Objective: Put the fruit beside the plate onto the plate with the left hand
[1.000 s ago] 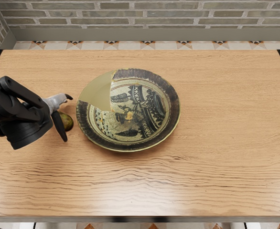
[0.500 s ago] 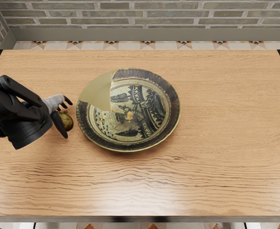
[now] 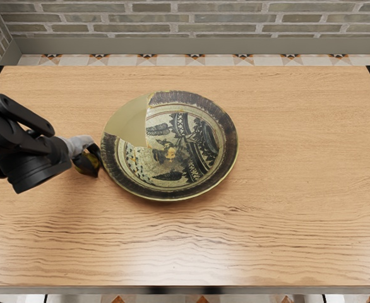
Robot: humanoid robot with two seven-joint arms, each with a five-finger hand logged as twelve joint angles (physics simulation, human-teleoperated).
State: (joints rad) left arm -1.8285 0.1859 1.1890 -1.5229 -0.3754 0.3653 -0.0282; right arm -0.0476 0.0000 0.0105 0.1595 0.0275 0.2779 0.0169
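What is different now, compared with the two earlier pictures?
The left hand moved slightly toward the plate and curled its fingers, which were spread before, around the fruit. The fruit is now mostly hidden. It stayed in the same spot on the table, beside the plate's left rim. The plate did not move.

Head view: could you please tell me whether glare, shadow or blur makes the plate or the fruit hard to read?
Head view: sharp, evenly lit, no blur; a flat golden wedge hides the upper-left pattern of the plate, glare or render fault, I cannot tell; the fruit is mostly covered by the left hand closed on it; shadows on the table are faint.
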